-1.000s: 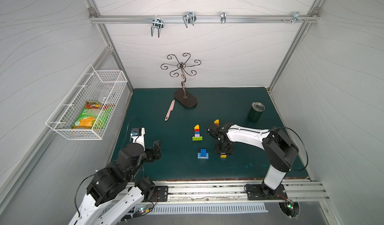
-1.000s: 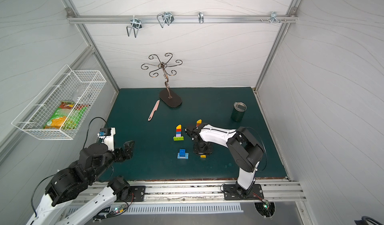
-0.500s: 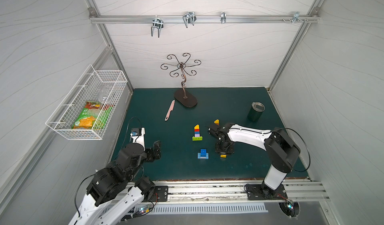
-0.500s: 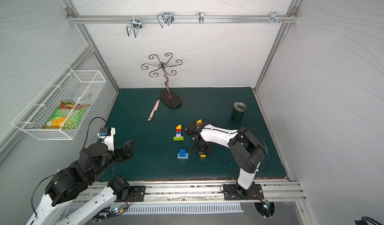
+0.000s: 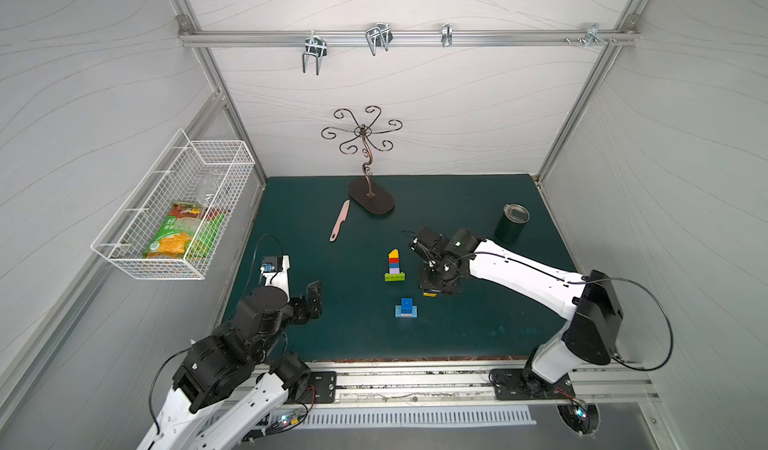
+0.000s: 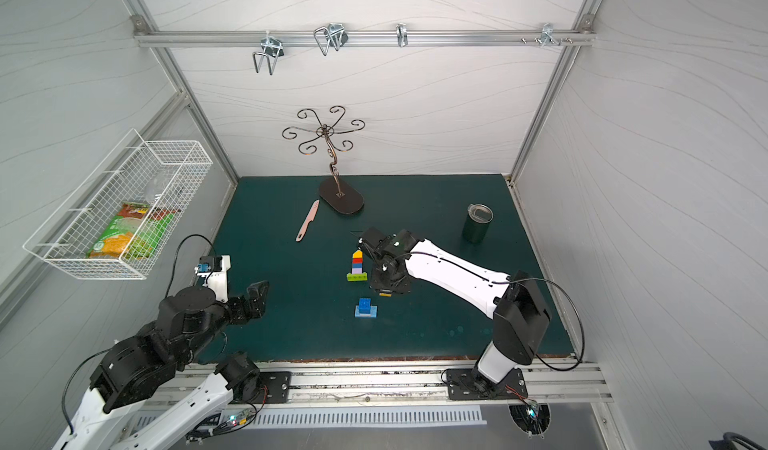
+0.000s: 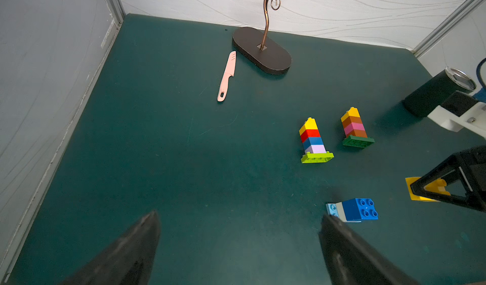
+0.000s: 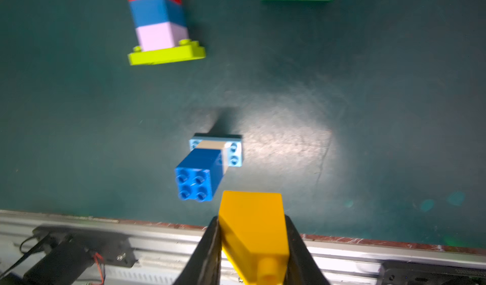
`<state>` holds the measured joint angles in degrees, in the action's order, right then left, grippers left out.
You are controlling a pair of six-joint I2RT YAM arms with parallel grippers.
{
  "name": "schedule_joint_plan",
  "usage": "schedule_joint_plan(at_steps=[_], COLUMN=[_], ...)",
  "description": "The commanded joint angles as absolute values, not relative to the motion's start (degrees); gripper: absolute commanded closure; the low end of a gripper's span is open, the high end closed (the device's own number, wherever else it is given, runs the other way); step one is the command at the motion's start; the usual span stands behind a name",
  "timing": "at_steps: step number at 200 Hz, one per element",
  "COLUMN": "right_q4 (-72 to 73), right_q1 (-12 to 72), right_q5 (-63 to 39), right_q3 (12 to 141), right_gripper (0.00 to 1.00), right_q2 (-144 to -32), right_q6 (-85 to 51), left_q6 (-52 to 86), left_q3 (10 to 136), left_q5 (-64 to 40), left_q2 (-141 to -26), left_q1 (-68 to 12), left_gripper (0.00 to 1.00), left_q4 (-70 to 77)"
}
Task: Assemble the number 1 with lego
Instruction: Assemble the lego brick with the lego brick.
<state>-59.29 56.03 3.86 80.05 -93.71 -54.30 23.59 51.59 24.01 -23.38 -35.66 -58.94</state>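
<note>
Squeezing a yellow brick point(image 8: 252, 231) tight in the right gripper point(image 8: 251, 218), near the blue stack point(image 8: 200, 175). Holding nothing in the wide-open left gripper point(image 7: 239, 215), well apart from that stack.

In the last 1 second my right pincer point(image 5: 434, 286) has slid toward my left and a little away from the front rail point(image 5: 415, 379), carrying the small yellow studded plastic brick point(image 8: 253, 231) in its grip. The brick now shows nearer the 4-colour brick tower on its lime base point(image 5: 394, 266). In both top views my wrist point(image 5: 432, 242) now covers the yellow, orange and pink brick tower on the dark-green base point(image 7: 355, 127), whose yellow tip peeked out before.
</note>
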Motion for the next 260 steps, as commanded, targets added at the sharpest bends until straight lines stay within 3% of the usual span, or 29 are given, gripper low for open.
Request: schedule_joint_plan(at_steps=[1,110,260], right_q4=[-62.8,-62.6,-63.2], right_q1=[57.2,61.1,61.8], right_q5=[4.0,1.4,-0.5], right_q3=[83.2,90.5,88.7], right_gripper=[0.88,0.91,0.92], right_q2=[-97.4,-107.6,-109.6], right_q6=[-55.5,-56.7,-57.8], left_q6=[23.4,23.2,22.7], left_q3=[51.8,51.7,51.5], left_q5=[24.8,24.4,23.2], left_q2=[-22.2,-21.5,-21.5], left_q1=[-35.5,-35.5,-35.5], left_gripper=[0.00,0.00,0.00], left_q4=[-56.3,-56.2,-55.7])
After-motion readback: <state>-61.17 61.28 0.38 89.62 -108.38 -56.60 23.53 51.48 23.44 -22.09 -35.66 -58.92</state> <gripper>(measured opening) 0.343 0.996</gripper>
